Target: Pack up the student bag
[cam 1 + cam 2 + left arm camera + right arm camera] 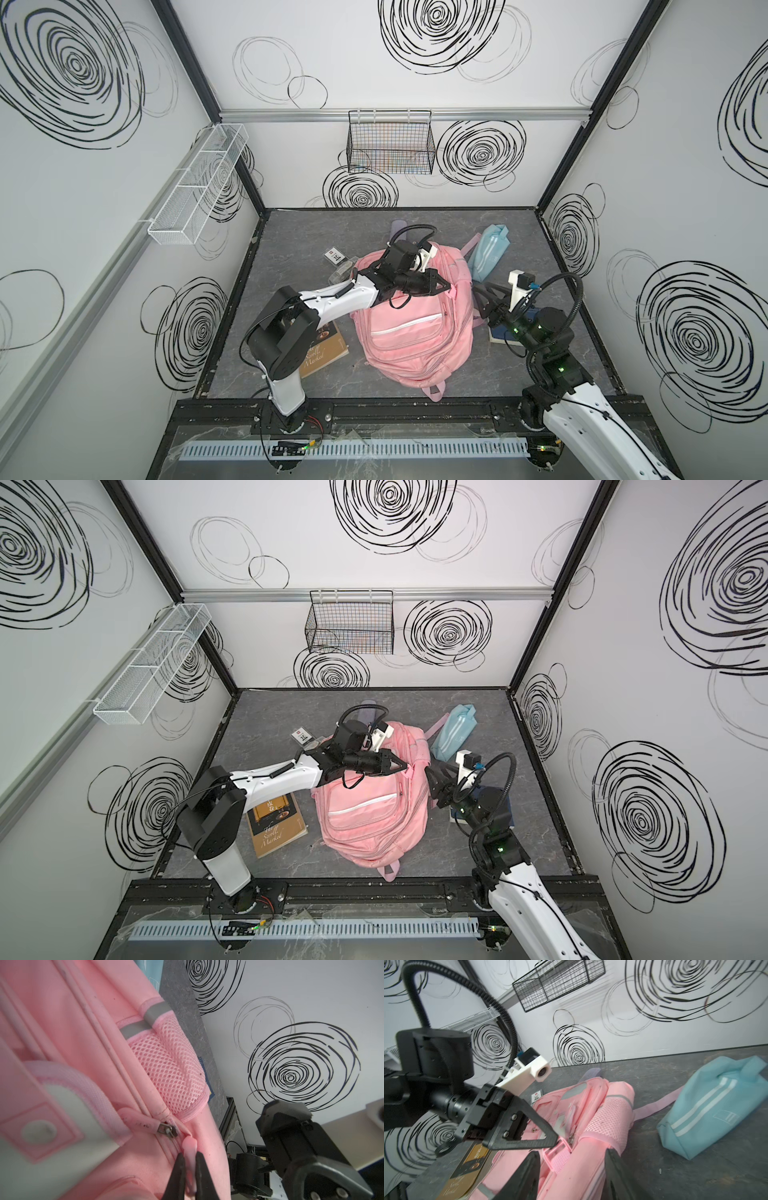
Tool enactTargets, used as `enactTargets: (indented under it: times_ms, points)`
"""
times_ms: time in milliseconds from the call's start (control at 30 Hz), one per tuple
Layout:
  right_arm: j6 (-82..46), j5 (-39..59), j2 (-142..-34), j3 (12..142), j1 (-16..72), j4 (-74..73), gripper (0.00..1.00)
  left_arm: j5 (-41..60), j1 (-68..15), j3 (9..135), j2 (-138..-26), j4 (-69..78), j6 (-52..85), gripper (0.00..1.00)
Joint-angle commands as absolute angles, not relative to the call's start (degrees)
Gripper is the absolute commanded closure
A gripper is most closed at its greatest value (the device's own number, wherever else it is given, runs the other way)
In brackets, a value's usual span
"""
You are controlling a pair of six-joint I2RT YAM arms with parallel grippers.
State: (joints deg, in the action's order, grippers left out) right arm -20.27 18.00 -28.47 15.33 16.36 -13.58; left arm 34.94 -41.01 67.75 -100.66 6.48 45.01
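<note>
While the left gripper [189,1155] reaches in from the left across the student bag [411,332], its 2 fingers are clamped on a pink zipper pull [190,1146] at the bag's right edge, just beside the mesh side pocket [172,1068]. A 2nd pull with a metal slider [166,1129] lies right next to the pinched one.

Bag: flat on the middle of the grey table [540,374], front pockets up, white zip stripe [405,328] facing the camera head, 1 strap loop [434,390] poking out at the near end.

Right gripper [480,297]: jaws apart, gripping nothing. It sits just right of the bag, fingers aimed left toward the clamped pull. Can't tell if it touches the fabric.

Around the bag:
- light-blue pouch [490,253] far right, close to the bag's far-right corner
- brown book [322,353] near left, partly under the left arm
- blue book [498,336] right, mostly hidden under the right arm
- small white card [334,257] far left, just beside the bag
</note>
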Motion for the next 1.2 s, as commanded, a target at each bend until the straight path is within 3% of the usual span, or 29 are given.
enactTargets:
  times_ms: [0, 167, 333, 500, 767, 1167]
  points:
    - [-17.2, 15.9, -30.5, 16.9, 12.7, -15.5, 0.53, 38.1, -40.5, 68.4, -96.1, 11.5, 44.8, 1.00]
    - [-15.0, 30.8, -36.2, 17.2, 5.1, -18.7, 0.55, 39.5, -39.7, 70.4, -95.4, 7.5, 41.9, 1.00]
    - [-13.5, 37.3, -37.2, 15.1, 4.0, -22.5, 0.44, 41.5, -38.7, 74.0, -95.1, 0.8, 36.9, 1.00]
    - [-15.5, 40.2, -35.1, 11.2, 4.3, -27.6, 0.41, 41.3, -37.3, 77.2, -94.8, -5.0, 32.7, 1.00]
    - [-16.6, 40.1, -35.4, 6.9, 8.7, -33.4, 0.46, 42.4, -34.5, 77.4, -92.4, -7.5, 31.1, 1.00]
    - [-10.1, 37.5, -49.7, 10.0, 15.6, -39.4, 0.48, 45.5, -33.2, 77.8, -91.6, -11.1, 27.8, 1.00]
